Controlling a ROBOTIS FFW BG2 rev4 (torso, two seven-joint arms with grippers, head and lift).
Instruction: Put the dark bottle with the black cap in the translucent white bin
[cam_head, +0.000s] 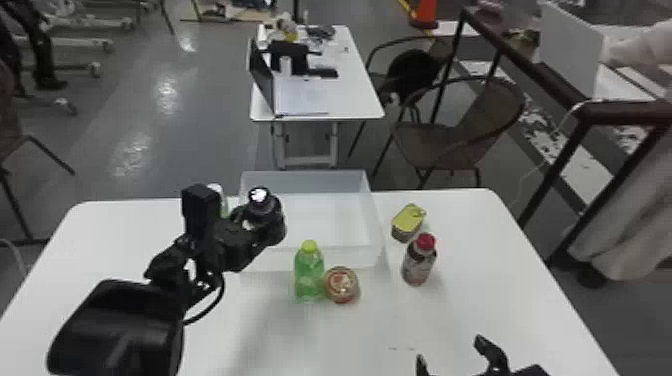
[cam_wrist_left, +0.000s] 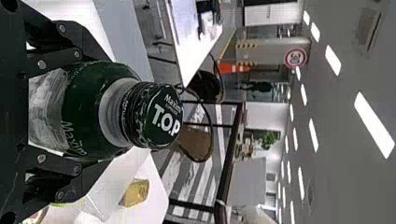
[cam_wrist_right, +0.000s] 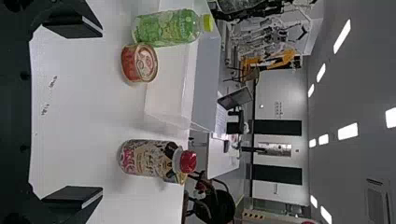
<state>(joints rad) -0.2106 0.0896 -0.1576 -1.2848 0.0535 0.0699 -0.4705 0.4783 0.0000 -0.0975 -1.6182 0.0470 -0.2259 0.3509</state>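
My left gripper (cam_head: 252, 222) is over the left part of the translucent white bin (cam_head: 327, 255), shut on the dark bottle (cam_head: 263, 204), whose black cap points up. In the left wrist view the dark bottle (cam_wrist_left: 100, 109) lies between the fingers of my left gripper (cam_wrist_left: 70, 112), its cap toward the room. How high the bottle is above the bin floor I cannot tell. My right gripper (cam_head: 457, 357) is parked at the table's front edge, its fingers apart. The right wrist view has my right gripper (cam_wrist_right: 70, 112) with nothing between its fingers.
A green bottle (cam_head: 309, 275) and a round can (cam_head: 342, 285) stand before the bin. Right of it are a yellow-topped tin (cam_head: 409, 222) and a red-capped bottle (cam_head: 419, 262). Another bottle (cam_head: 218, 197) is at the bin's left, partly behind the left arm.
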